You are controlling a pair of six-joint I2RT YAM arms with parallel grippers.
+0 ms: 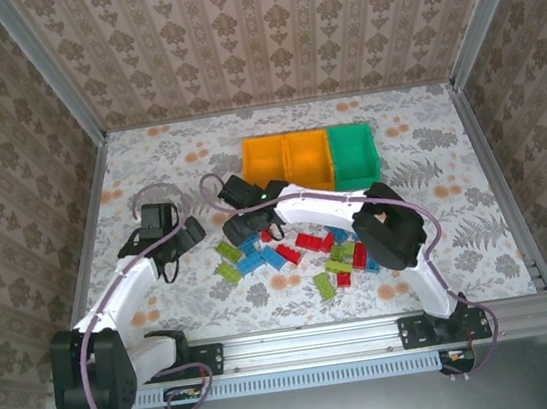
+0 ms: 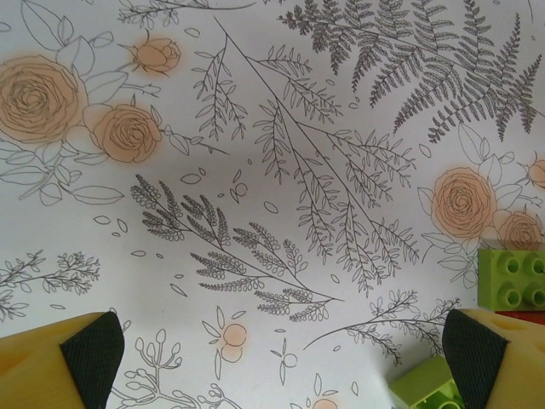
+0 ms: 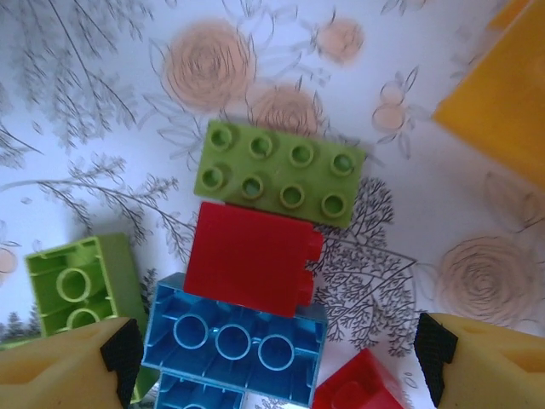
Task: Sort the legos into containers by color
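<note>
As the three bins [image 1: 286, 162] near the table's [image 1: 148, 171] far edge appear empty, sorting looks barely begun. Bricks [image 1: 311, 242] lie scattered mid-table toward the near edge. Left gripper [image 2: 281, 349] and right gripper [image 3: 277, 349] both stand wide, holding nothing.

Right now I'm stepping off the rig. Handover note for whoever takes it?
Left gripper: fingers open, empty, over bare cloth left of the pile.
Right gripper: fingers open, empty, over a blue brick, with a red brick and a lime brick beyond it.
Bricks: loose mid-table, in front of the bins.
Bins: two orange, one green; all look empty.
Done: nothing sorted.
Left: every brick.
</note>
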